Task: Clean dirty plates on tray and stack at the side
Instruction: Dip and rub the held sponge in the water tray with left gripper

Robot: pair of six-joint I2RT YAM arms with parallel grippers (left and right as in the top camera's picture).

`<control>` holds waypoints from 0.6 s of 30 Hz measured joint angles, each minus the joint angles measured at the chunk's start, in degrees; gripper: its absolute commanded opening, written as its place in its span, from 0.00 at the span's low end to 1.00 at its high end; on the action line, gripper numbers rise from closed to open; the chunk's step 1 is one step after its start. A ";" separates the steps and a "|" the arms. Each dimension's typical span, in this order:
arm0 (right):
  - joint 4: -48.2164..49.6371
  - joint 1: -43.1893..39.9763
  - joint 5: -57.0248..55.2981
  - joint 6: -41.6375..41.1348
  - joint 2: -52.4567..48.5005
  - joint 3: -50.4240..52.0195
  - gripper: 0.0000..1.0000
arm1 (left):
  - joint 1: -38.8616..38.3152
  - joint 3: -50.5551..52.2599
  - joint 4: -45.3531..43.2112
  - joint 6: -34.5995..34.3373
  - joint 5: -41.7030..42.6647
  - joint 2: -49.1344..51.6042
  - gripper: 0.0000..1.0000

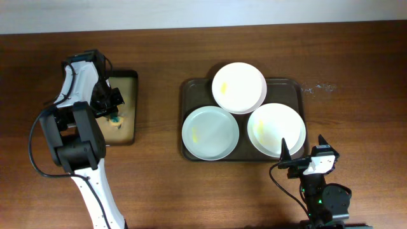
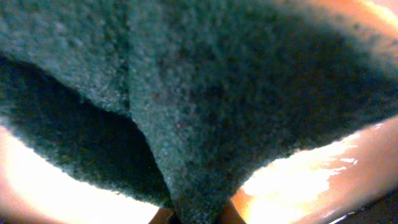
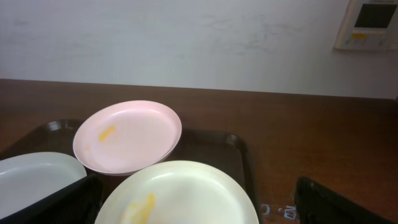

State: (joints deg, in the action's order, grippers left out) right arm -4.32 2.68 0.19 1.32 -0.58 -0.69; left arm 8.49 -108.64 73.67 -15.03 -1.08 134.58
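Left jaws pinch a green pad (image 2: 186, 93) over the small tray (image 1: 129, 89); right jaws are spread near the plates (image 1: 239, 87).

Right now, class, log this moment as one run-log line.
left gripper: at green pad, grip unclear | right gripper: open, by tray | plates: three on tray, smeared, none stacked

Dark wooden table (image 1: 159, 191) against a white wall (image 3: 186, 37) bearing a control panel (image 3: 372, 22)

We are seeing three plates (image 1: 238, 88) lying on the tray (image 1: 189, 89), the rear one overlapping both front ones. A smaller tray (image 1: 131, 132) is sitting well apart, leftward.
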 measured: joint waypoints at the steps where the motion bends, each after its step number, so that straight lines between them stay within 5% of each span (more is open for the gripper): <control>1: 0.00 0.00 0.00 0.00 0.00 0.00 0.98 | 0.00 0.00 -0.28 0.02 -0.02 0.00 0.99; 9: 0.00 0.00 -0.02 0.02 0.00 0.00 0.98 | 0.11 0.00 -9.49 0.00 0.20 0.00 1.00; 12: 0.00 0.00 -0.02 -0.02 0.00 0.00 0.98 | 0.11 0.00 -11.63 -0.31 0.24 0.00 0.50; 13: 0.00 0.00 0.00 -0.02 0.00 0.00 0.98 | 0.11 0.00 -12.37 -0.07 0.15 0.00 0.18; 14: 0.00 0.00 0.00 -0.04 0.00 0.00 0.98 | 0.11 0.00 -12.81 -0.15 0.11 0.00 0.02; 17: 0.00 0.00 0.00 -0.02 0.00 0.00 0.98 | 0.11 0.00 -12.87 -0.20 -0.07 0.00 0.04; 18: 0.00 0.00 -0.02 -0.04 0.00 0.00 0.98 | 0.11 0.00 -12.90 -0.09 -0.07 0.00 0.44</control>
State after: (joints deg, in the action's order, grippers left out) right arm -4.32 2.68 0.16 1.28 -0.58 -0.69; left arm 8.60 -108.64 60.77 -15.11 -1.15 134.58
